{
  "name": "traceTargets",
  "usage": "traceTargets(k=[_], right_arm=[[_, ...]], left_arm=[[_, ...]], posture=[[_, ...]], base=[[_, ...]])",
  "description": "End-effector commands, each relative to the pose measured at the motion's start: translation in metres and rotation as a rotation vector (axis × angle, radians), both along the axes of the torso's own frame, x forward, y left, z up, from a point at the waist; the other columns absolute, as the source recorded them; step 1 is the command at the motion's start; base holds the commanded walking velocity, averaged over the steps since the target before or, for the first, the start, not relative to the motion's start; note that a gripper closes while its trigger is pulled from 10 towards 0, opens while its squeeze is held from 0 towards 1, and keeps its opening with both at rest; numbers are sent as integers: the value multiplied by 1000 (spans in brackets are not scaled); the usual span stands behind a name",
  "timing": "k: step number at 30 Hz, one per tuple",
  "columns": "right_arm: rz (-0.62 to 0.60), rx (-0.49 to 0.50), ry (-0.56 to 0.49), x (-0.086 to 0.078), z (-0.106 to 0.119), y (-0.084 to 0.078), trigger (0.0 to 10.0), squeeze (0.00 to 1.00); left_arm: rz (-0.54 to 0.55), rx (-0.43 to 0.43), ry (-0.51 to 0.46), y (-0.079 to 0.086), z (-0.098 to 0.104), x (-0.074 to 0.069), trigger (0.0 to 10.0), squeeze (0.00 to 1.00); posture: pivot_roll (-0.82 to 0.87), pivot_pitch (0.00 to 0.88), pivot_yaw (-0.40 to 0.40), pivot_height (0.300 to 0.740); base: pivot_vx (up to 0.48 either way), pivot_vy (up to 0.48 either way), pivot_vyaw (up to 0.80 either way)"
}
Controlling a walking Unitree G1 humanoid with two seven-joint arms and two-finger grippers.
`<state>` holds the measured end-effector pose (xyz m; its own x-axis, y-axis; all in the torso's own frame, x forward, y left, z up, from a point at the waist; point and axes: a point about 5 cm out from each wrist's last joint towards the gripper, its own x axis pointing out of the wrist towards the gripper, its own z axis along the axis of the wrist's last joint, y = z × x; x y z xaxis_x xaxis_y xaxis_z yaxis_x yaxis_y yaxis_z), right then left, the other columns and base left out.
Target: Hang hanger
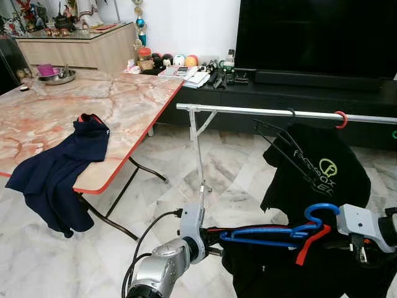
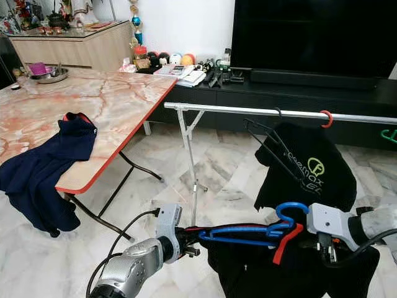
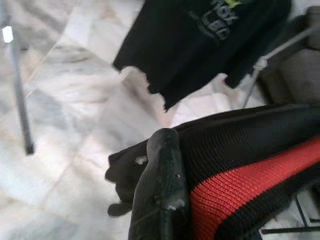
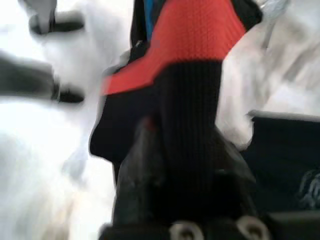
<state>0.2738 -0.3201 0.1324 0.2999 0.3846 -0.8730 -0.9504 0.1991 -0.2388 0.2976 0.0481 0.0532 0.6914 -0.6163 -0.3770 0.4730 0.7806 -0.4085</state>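
Blue hanger [image 1: 273, 233]: carries a black-and-red garment [image 1: 291, 267], held low and near, below the rail [image 1: 267, 112]; not yet hung.
Left gripper [image 1: 214, 239]: closed on the garment's left end.
Right gripper [image 1: 335, 239]: clamped on the garment near the hook.
Rail: already bears a black shirt [image 1: 319, 174].
Remaining: lift, hook over rail.

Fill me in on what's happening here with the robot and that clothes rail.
The robot holds a blue hanger carrying a black garment with red trim between both arms, the left gripper at one end and the right gripper near the hook. It is below the metal rail, not yet hung. A black printed shirt already hangs there, and a navy shirt drapes over the marble table.
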Motion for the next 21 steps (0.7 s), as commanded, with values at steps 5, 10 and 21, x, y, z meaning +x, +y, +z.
traceTargets(k=[5,10,21], right_arm=[[-144,-300,29,-14,9,-52,0,0],[-169,-343,-54,-7,11,-53,0,0],[-157,93,-32,-1,9,-19,0,0]], left_arm=[[88,94,-38,33,-2,5,0,0],[49,132,-58,32,-3,4,0,0],[-59,212,-85,24,-9,-3,0,0]], posture=[[39,0,8,740],[34,0,9,740],[31,0,13,740]], base=[[0,0,0],[0,0,0],[0,0,0]])
